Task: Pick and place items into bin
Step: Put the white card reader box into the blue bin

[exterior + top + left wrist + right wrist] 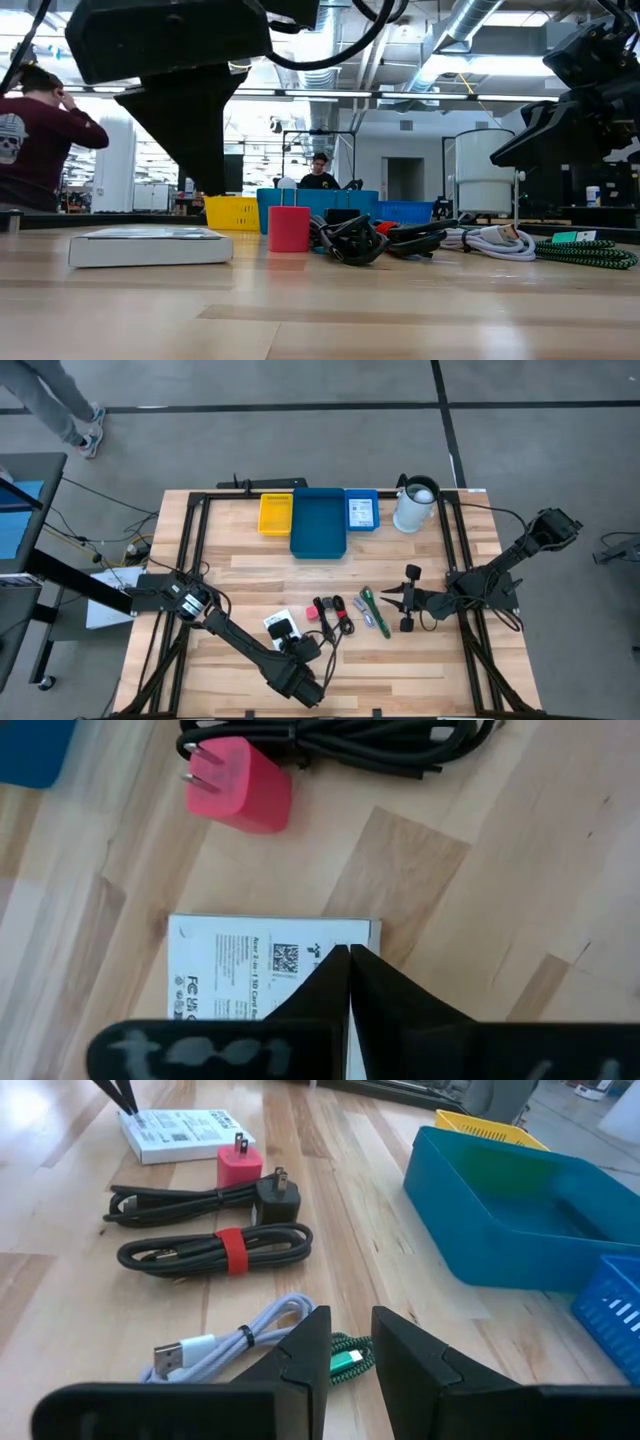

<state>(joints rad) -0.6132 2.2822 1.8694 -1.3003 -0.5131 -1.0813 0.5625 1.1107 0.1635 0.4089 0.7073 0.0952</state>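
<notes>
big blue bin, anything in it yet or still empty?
Empty. The high view shows the blue bin with a bare floor, and the right wrist view shows only its clean blue inside.

My left gripper [349, 960] covers the near edge of the white packet [250, 965], and I can't read its fine print. From the right wrist, the green cable [345, 1360] mostly hides behind my right gripper [345, 1342]. The blue bin [520, 1210] runs off frame.

Both arms are dark and jointed, trailing looping black cables. The left gripper [348, 982] has black wedge fingers; the right gripper [348, 1360] has chunkier black wedges.
</notes>
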